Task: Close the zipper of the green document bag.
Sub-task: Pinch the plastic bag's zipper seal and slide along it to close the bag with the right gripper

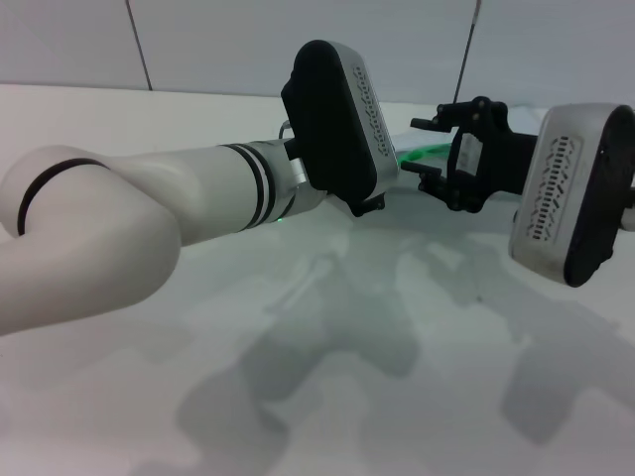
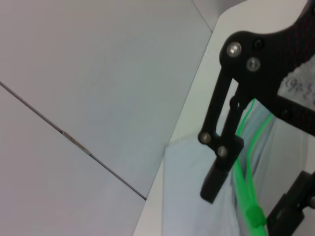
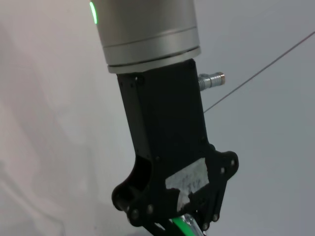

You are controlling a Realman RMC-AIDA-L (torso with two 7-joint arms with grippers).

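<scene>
Nearest head camera, bare white counter [image 1: 327, 416]. Beyond it, left claw [image 3: 183, 219] nearly shut, holding the bag edge by the zipper. Right claw [image 1: 425, 149] faces it, jaws spread around thin bright green plastic zipper [image 2: 242, 189]. Farthest, near wall, flat translucent pale grey-blue document bag [image 2: 189, 191]. Two green tracks part beyond small slider [image 2: 256, 215]: zip looks unclosed, pull left. Bag contents unclear.
</scene>
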